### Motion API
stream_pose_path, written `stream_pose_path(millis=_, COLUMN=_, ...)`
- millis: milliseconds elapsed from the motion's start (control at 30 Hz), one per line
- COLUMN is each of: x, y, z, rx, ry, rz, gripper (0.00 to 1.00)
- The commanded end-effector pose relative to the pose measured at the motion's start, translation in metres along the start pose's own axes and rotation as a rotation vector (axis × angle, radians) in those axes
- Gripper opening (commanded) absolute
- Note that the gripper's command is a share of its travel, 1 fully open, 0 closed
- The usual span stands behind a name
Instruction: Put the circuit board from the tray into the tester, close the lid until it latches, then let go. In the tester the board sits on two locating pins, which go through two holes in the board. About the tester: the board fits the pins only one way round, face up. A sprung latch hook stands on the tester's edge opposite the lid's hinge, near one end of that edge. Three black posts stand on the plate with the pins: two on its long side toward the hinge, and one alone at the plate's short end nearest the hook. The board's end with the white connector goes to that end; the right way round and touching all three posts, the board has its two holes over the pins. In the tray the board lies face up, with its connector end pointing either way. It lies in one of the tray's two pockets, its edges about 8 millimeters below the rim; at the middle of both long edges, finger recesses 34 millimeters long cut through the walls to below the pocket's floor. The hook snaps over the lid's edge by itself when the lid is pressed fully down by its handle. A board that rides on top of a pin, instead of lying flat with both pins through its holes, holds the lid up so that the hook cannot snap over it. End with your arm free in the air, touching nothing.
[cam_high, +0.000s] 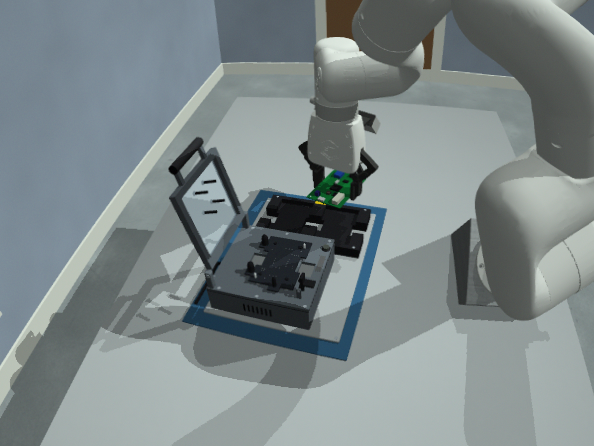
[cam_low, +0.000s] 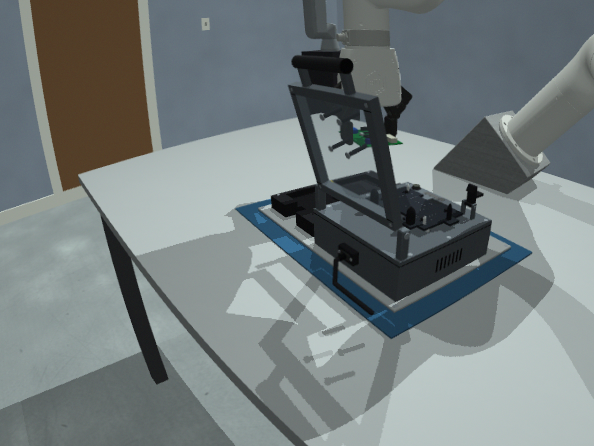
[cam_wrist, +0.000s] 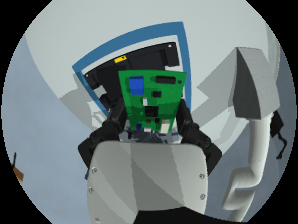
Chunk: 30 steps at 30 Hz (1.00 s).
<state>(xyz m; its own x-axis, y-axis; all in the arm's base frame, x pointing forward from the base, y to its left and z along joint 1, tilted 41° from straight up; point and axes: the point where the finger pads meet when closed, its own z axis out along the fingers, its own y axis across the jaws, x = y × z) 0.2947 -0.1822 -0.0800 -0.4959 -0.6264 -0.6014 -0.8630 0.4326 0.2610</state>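
Note:
My gripper (cam_high: 337, 190) (cam_wrist: 151, 104) is shut on the green circuit board (cam_high: 330, 192) (cam_wrist: 172, 100) by its long edges, face up, in the air above the tray's far side. The board's white connector (cam_high: 338, 198) (cam_wrist: 165, 126) points toward the tester. The black tray (cam_high: 350, 245) (cam_low: 284, 204) has both pockets empty. The tester (cam_high: 225, 280) (cam_low: 370, 272) stands in front of it, its lid (cam_high: 192, 234) (cam_low: 322, 63) up on the hinge, handle (cam_high: 186, 156) on top. The latch hook (cam_high: 302, 282) (cam_low: 471, 194) stands opposite. Posts and two pale pins show on the dark plate (cam_high: 285, 260).
The open lid rises left of the plate in the top view. A blue-bordered mat (cam_high: 270, 337) (cam_low: 450, 300) lies under tester and tray. A cable (cam_low: 350, 295) leaves the tester's hinge side. The arm's wedge base (cam_high: 462, 265) (cam_low: 485, 162) stands to the right.

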Motion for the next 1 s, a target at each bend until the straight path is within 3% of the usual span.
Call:
stream_pose_path(millis=0, x=0.0009, y=-0.0012, z=-0.0018, rx=0.005, ry=0.001, rz=-0.048, gripper=0.79)
stream_pose_path(millis=967, x=0.0009, y=-0.0012, z=-0.0018, rx=0.005, ry=0.002, rz=-0.248, gripper=0.79)
